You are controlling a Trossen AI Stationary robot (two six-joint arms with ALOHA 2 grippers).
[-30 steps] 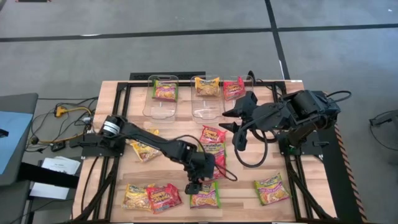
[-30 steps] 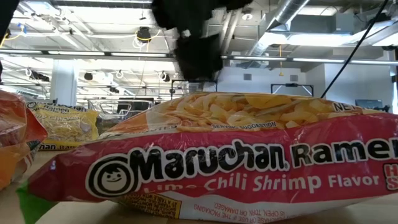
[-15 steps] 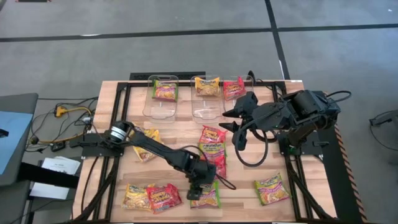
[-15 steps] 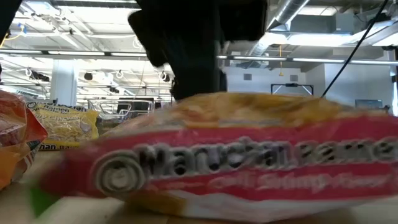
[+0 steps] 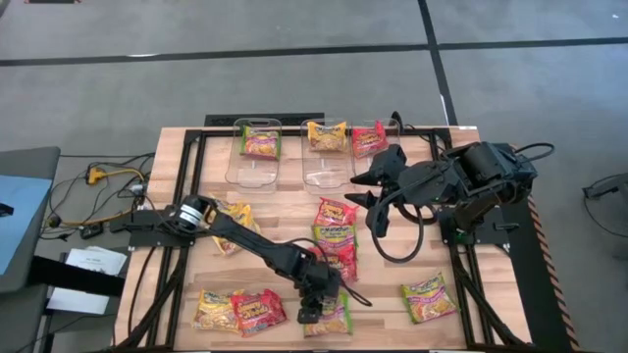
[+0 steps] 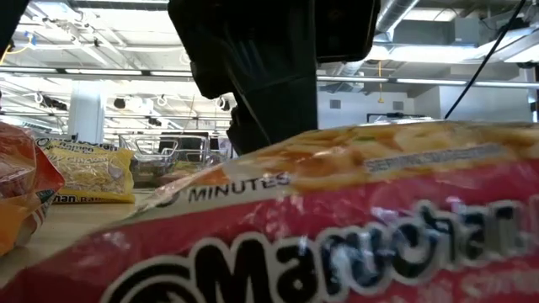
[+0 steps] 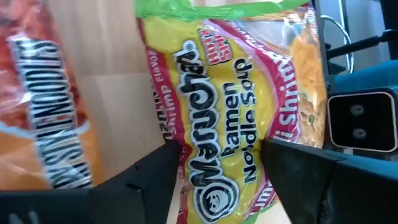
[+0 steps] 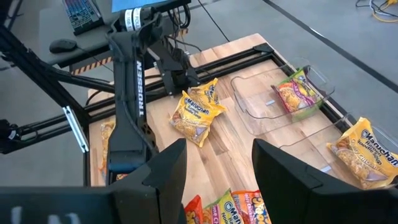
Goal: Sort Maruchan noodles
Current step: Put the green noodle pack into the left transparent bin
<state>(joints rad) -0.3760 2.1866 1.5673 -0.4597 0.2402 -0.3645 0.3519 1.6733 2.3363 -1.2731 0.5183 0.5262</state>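
Two arms over a slatted wooden table (image 5: 388, 294). High view: left gripper (image 5: 312, 306) down at the near edge, on top of a green-edged packet (image 5: 337, 316); fingers hidden from above. To that packet's left, a red packet (image 5: 257, 310) and a yellow packet (image 5: 213, 308), side by side. A green-and-pink packet (image 5: 428, 297) lies near the right front corner. Mid-table, a cluster of packets (image 5: 337, 235), overlapping. Another yellow packet (image 5: 229, 227) sits partly under the left arm. At the far edge, three clear bins: left bin (image 5: 253, 169) holds a green packet (image 5: 261, 141), middle bin (image 5: 329, 169) holds a yellow one (image 5: 326, 136); a red one (image 5: 369, 138) lies in the right bin. Right gripper (image 5: 365, 192) hangs above the table behind the cluster, fingers spread, empty. Low view: the green-edged packet fills the foreground, label "Maruchan" readable, dark left arm directly behind and above it. Left wrist view: both dark fingers (image 7: 149, 180) are at the green-edged packet (image 7: 236, 106), half open; whether they press it I cannot tell; the red packet (image 7: 43, 99) is beside it. Right wrist view: spread fingers (image 8: 165, 171), nothing between; beyond them the left arm, a yellow packet and the bins.
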